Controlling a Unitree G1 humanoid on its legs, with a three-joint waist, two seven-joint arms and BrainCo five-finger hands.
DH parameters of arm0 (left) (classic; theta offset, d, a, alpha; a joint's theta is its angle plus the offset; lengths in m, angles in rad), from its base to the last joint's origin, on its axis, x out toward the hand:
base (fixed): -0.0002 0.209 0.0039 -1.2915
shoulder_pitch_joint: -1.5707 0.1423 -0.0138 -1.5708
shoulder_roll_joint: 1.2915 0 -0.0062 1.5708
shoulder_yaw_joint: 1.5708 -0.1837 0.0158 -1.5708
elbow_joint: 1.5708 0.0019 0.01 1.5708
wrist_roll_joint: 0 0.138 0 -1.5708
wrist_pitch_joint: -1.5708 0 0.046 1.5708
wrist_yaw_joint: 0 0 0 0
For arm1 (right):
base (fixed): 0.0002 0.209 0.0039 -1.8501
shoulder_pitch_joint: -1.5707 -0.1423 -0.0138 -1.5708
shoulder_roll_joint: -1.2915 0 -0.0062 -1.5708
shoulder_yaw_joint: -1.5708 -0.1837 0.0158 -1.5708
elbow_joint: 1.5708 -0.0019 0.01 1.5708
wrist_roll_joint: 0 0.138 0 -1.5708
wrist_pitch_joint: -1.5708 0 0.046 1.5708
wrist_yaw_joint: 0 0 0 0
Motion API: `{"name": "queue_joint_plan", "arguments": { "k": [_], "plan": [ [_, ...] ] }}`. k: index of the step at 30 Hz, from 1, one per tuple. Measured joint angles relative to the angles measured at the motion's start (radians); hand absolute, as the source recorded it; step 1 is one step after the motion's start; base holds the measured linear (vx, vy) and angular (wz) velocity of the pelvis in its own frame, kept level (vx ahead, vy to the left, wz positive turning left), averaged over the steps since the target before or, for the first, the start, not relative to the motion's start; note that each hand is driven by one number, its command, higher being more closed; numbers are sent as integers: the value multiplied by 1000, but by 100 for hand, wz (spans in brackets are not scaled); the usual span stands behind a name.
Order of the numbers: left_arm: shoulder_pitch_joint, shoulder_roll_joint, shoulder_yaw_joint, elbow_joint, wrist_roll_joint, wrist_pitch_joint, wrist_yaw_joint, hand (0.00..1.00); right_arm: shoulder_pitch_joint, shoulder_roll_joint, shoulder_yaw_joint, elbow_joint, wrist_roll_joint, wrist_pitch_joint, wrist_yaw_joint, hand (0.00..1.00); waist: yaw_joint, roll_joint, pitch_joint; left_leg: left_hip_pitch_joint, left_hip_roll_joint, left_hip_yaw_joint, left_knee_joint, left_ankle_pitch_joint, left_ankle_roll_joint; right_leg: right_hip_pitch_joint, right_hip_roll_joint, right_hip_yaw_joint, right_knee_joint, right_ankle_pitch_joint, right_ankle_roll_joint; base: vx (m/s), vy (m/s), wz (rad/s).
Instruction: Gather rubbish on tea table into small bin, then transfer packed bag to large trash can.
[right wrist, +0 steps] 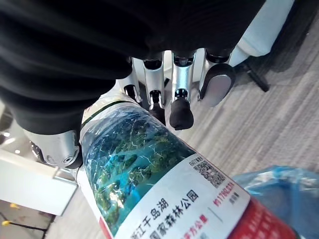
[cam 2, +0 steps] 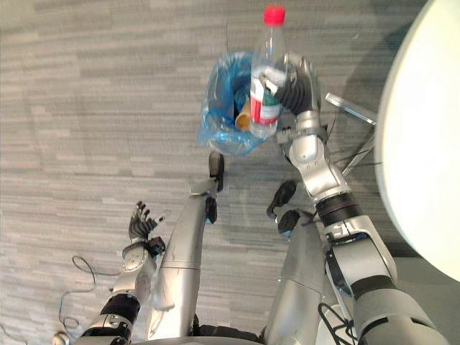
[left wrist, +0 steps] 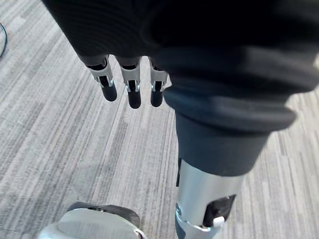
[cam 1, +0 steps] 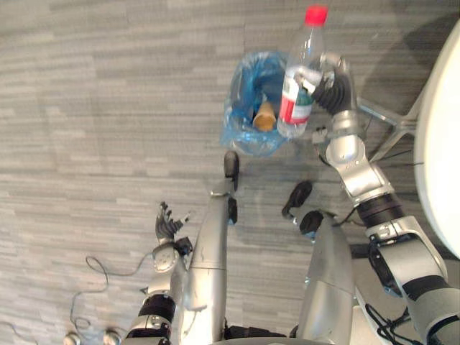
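left hand [left wrist: 133, 92] is just hanging above the floor [left wrist: 65, 149], well clear of it. silver fingers [left wrist: 107, 84] with dark tips sit side by side in a neat row, straight and relaxed, poking out from under the dark ribbed cover [left wrist: 209, 55]. the floor's grey carpet with long paler and darker streaks.

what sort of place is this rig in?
Probably an office or lounge: grey striped carpet, a white curved-edge table on metal legs, and a small bin lined with a blue plastic bag.
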State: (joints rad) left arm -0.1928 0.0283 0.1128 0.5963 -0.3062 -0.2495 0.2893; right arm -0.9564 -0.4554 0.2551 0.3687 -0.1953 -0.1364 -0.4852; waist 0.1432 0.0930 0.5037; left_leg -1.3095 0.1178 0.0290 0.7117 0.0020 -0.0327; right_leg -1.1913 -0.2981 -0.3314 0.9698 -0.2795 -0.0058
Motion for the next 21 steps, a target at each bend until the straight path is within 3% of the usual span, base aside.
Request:
{"name": "queue_joint_plan", "arguments": {
  "k": [1,2,14,17,21],
  "plan": [
    [0,0,2,-10,0,0,1,0,-12,-2,-1,0,1,1,-7,100,10,0,0,-18,9,4,10,0,0,-18,-2,0,13,-3,-5,-60,-35,6],
    [4,1,5,-22,0,0,1,0,-27,1,0,0,1,6,-15,0,15,0,0,-40,13,4,22,0,0,-35,-4,-2,24,-8,-3,-60,-26,3],
    [6,30,-1,-59,2,-2,1,0,-67,57,43,40,26,14,-13,0,3,-14,4,-111,33,30,58,0,0,-107,-16,4,65,-16,7,-61,8,0],
    [6,37,-2,-60,3,-2,1,0,-65,54,73,52,-9,15,-9,0,-6,-19,2,-111,35,32,60,0,1,-107,-16,4,65,-16,7,-69,11,-2],
    [14,67,-16,-78,6,-3,2,0,-29,41,155,69,-93,14,22,0,-26,-47,-4,-110,41,34,59,0,1,-107,-13,3,65,-16,7,-62,8,-2]
  ]
}}
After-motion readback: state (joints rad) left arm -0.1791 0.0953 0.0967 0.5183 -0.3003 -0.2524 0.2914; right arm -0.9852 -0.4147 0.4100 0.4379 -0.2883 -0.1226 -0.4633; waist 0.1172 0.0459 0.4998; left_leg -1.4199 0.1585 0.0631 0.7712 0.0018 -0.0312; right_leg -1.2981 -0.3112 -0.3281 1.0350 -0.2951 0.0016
